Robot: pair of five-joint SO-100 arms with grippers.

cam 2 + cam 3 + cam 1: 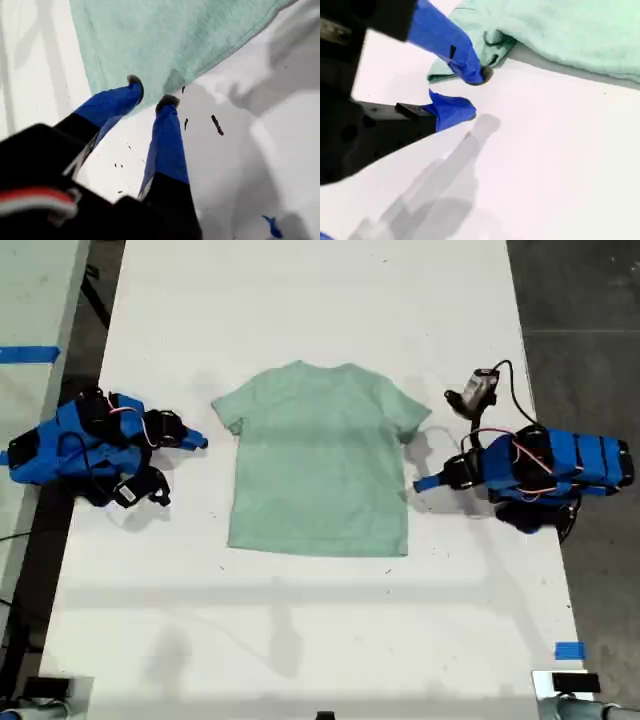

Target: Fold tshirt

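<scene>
White table (300,640), one tshirt (320,465) flat, two grippers, first (150,92) and second (470,92), fingers parted, empty.

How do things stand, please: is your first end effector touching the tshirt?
Cannot tell. In the first wrist view my first end effector has its open fingertips overlapping the edge of the tshirt, but whether they are touching or hovering is not plain.

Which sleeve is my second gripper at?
The sleeve on the exterior view's left of the tshirt, its tip rumpled beside my second gripper. The other sleeve lies flatter, on the exterior view's right.
</scene>
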